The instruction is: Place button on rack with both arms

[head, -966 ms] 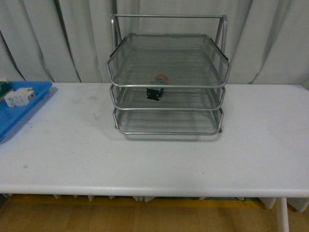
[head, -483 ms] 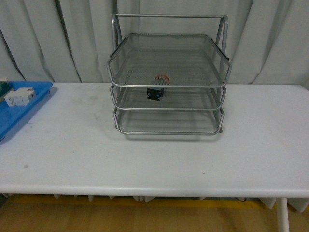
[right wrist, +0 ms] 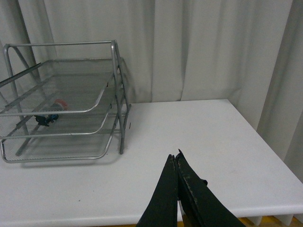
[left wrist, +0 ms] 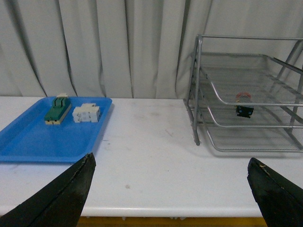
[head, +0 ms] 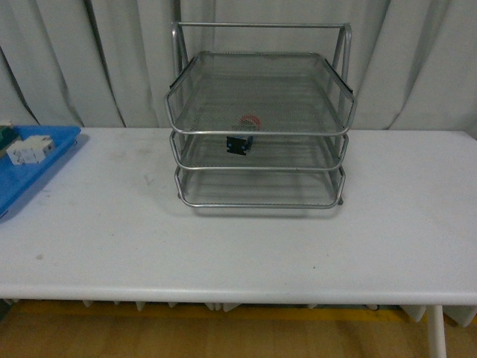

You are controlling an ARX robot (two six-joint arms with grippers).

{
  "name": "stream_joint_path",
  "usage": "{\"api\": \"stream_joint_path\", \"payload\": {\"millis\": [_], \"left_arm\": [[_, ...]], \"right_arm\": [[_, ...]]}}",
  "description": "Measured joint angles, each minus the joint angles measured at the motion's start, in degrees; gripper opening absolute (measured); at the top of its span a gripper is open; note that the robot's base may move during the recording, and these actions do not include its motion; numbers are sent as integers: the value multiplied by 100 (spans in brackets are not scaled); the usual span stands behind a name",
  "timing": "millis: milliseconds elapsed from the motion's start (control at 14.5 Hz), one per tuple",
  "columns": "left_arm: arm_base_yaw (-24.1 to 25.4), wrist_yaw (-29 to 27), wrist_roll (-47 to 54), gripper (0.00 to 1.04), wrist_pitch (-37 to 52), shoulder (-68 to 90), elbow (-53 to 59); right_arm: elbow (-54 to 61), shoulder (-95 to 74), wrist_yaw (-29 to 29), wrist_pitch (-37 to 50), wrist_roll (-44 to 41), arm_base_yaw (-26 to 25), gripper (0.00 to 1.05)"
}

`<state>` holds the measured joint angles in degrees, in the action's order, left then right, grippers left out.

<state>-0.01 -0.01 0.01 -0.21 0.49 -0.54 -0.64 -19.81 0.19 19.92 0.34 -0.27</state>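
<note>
Nothing has shifted since the earlier frames: the button (head: 241, 139) still sits in the rack's (head: 259, 123) middle tray, near its front rim. Left gripper (left wrist: 171, 189) hangs above the surface (head: 246, 239) with fingers spread wide; right gripper (right wrist: 175, 189) has its fingers pressed together, empty.

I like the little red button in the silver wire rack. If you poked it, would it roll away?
Probably not far: the red-capped button has a blocky black body, which likely resists rolling. It looks small, so a nudge would probably slide it across the silver wire-mesh rack's middle tray.
</note>
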Motion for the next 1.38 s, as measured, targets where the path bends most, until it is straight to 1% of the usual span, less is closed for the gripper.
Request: {"api": "stream_joint_path", "payload": {"millis": [207,552,621,690,759,828,897,1241,1379], "left_arm": [[0,0,2,98,0,0,0],[0,0,2,98,0,0,0],[0,0,2,98,2,0,0],[0,-9,0,98,2,0,0],[0,2,2,98,-2,0,0],[0,-4,0,98,7,0,0],[0,0,2,98,2,0,0],[0,0,0,98,2,0,0],[0,0,2,98,2,0,0]], "right_arm": [[0,452,0,-452,0,0,2],[0,973,0,-973,0,0,2],[-7,1233,0,-1368,0,0,2],[-2,1897,-17,-2020,-2,0,2],[-20,1947,-11,-1939,-2,0,2],[-2,1950,-15,-2044,0,0,2],[-2,1961,-17,-2004,-13,0,4],[-2,1958,-17,-2013,-13,0,68],[-2,1958,-17,-2013,-13,0,92]]}}
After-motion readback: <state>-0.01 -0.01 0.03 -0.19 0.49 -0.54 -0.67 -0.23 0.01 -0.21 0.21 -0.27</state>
